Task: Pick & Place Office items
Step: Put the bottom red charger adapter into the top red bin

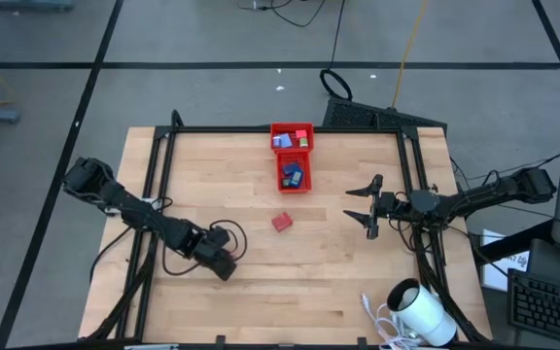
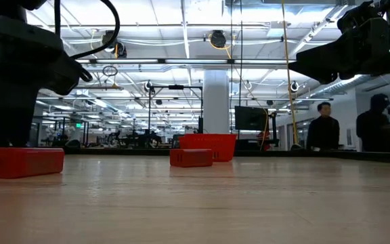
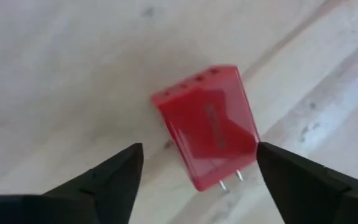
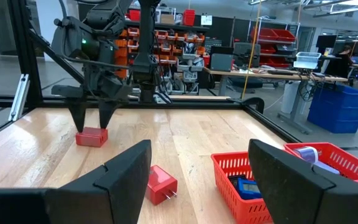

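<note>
High view: my left gripper (image 1: 226, 266) sits low over the table (image 1: 261, 292) in its left half, clear of the black frame (image 1: 154, 185). My right gripper (image 1: 367, 206) hovers right of centre, fingers spread wide and holding nothing. One red block (image 1: 281, 223) lies on open wood between the two grippers, below the red tray (image 1: 306, 128), which stands at the far edge with blue pieces (image 1: 293, 177) inside. A white cylinder (image 1: 424, 313) occupies the near right corner. The middle and near boards are free for travel.

Low view: a second red block (image 2: 19, 163), hidden from above, lies directly under the left arm. Two people (image 2: 323, 129) stand beyond the table.

Left wrist view: that second block shows its two metal prongs. My fingers (image 3: 110, 177) stand well apart on either side of it, with wood visible between only the left finger and the block.

Right wrist view: both blocks and the tray's near compartment appear together, the left gripper's tips poised just above its block.
</note>
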`<action>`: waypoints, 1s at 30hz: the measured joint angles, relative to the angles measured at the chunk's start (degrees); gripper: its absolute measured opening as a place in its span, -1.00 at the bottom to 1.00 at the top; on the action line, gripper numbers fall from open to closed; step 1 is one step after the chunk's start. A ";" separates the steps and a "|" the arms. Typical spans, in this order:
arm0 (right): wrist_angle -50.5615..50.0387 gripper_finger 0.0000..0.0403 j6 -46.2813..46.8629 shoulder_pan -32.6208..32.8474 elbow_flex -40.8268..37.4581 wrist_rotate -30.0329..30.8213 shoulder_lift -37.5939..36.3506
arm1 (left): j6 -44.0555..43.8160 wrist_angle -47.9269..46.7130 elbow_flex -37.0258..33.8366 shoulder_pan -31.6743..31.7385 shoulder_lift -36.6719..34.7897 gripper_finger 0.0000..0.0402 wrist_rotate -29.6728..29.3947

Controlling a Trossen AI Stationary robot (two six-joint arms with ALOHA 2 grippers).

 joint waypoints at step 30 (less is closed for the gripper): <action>-0.04 0.31 -0.01 -0.01 0.02 0.00 0.00 | -6.35 -2.83 3.93 3.09 7.74 0.74 4.30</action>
